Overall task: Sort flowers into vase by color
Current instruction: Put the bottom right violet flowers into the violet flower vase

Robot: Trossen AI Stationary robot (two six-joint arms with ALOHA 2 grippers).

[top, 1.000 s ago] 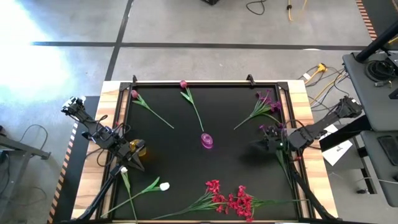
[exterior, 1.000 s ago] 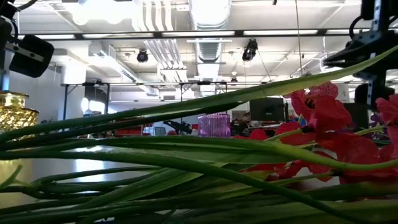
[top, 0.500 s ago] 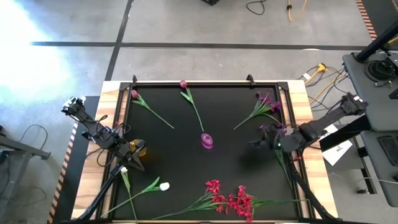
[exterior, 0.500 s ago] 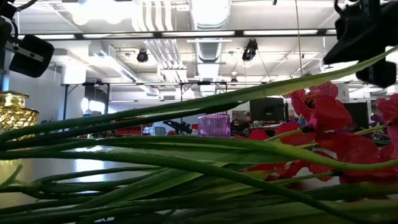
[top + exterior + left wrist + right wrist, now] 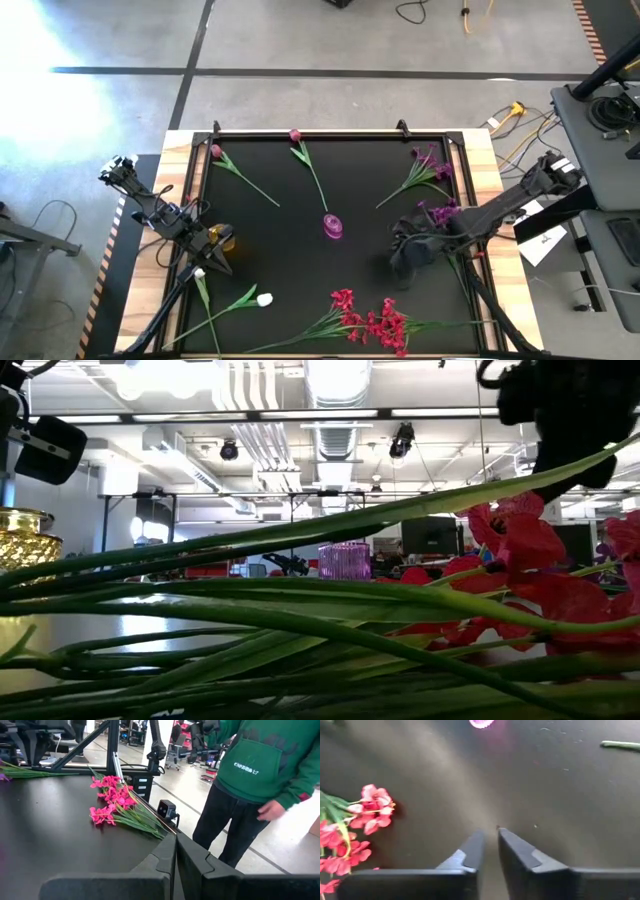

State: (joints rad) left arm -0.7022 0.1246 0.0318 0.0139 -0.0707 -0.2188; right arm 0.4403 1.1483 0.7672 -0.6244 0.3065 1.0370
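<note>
On the black mat lie two pink tulips [image 5: 215, 152] [image 5: 295, 135], two purple stems [image 5: 430, 165] [image 5: 440, 210], two white tulips [image 5: 264, 299] [image 5: 200, 273] and red blossom stems [image 5: 370, 320], which also show in the left wrist view [image 5: 112, 800] and the right wrist view [image 5: 370, 815]. A pink glass vase [image 5: 333, 227] stands mid-table and a gold vase [image 5: 222, 238] at the left. My right gripper [image 5: 400, 262] [image 5: 491, 840] hovers over bare mat between the pink vase and the red stems, its fingers a narrow gap apart and empty. My left gripper [image 5: 210, 255] [image 5: 175, 855] is shut and empty beside the gold vase.
A raised frame [image 5: 320, 133] runs round the mat. A small camera [image 5: 167, 810] sits at the near edge, where a person in a green hoodie [image 5: 260, 775] stands. In the low view green stalks [image 5: 300, 610] fill the foreground. Bare mat lies around the pink vase.
My right gripper has reached out from the right edge toward the table's middle and a little toward the near edge, ending over the bare mat. The purple stem beside it lies where it was. The left arm has kept still.
</note>
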